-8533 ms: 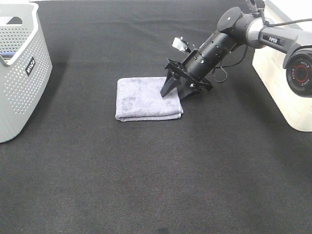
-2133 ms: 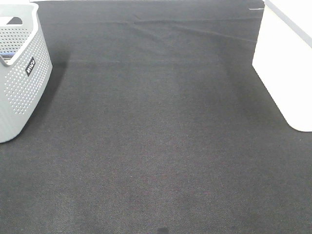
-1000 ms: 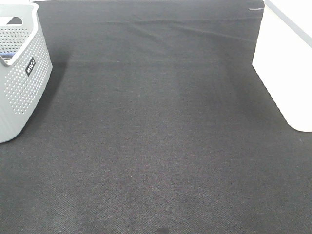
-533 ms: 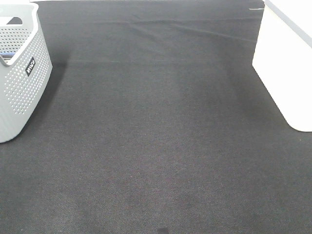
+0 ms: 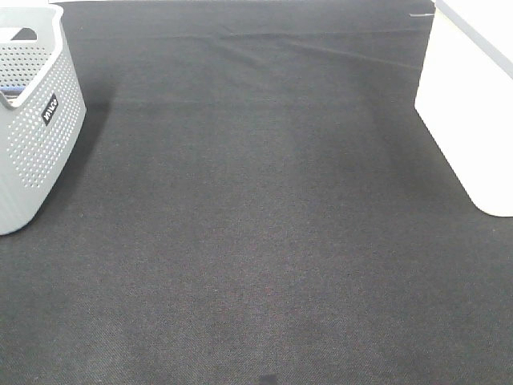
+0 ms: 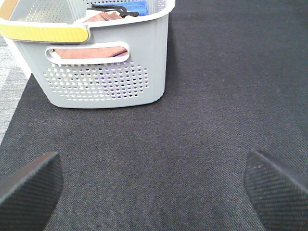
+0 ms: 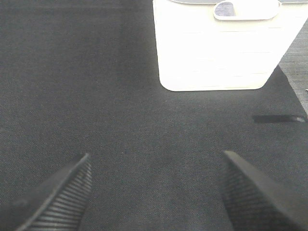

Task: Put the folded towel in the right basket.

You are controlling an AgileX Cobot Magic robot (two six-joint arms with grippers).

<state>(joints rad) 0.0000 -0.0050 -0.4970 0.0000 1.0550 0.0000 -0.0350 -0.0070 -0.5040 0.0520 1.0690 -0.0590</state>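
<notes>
Both claws stand wide with nothing between them: left gripper [image 6: 154, 185], right gripper [image 7: 156, 192]. The grey basket [image 5: 36, 144] holds pink, blue and dark items, seen best by the left wrist. Purple towel [image 7: 224, 8] shows through the white basket's [image 7: 219, 53] handle slot. It lay on the black mat [image 5: 256, 241] earlier.
</notes>
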